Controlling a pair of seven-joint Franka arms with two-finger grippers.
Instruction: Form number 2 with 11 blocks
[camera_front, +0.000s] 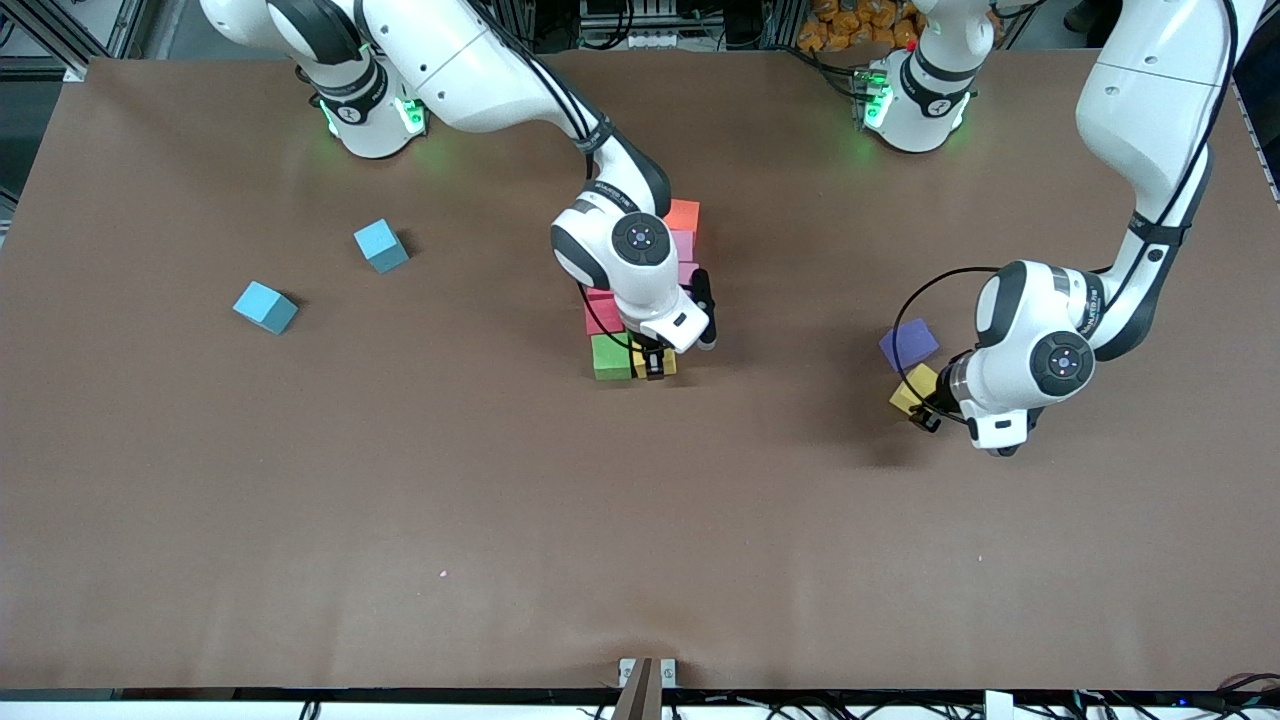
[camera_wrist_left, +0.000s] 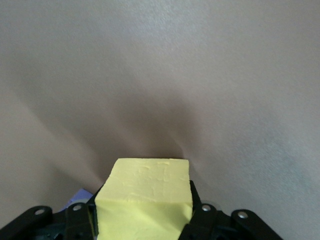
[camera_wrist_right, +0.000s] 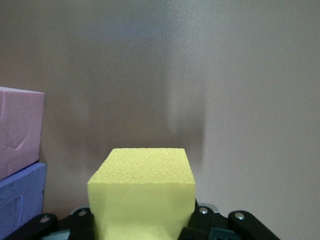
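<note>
My right gripper (camera_front: 655, 368) is clamped on a yellow block (camera_wrist_right: 142, 192) at the near end of the figure, just beside the green block (camera_front: 611, 356). My left gripper (camera_front: 925, 412) is closed on the other yellow block (camera_front: 914, 388), low at the left arm's end of the worktop (camera_front: 640, 520), with the purple block (camera_front: 909, 344) just beside it.

The figure runs from the orange block (camera_front: 683, 214) at the end farthest from the front camera, down through pink blocks (camera_front: 683, 243) and a red block (camera_front: 602, 314), to the green one nearest the camera — so its long axis points toward and away from that camera. My wrist hides the middle, so I cannot tell how square those blocks sit.

The risks, as I judge them: the foam is soft, so a block may cling to a finger and drag as I let go, skewing the bottom row. My right wrist hangs over the stack — a sloppy retreat could nudge the red or pink blocks. On the left, lifting the yellow block may scuff the purple one, and carrying it in while the right arm is there invites a collision.
</note>
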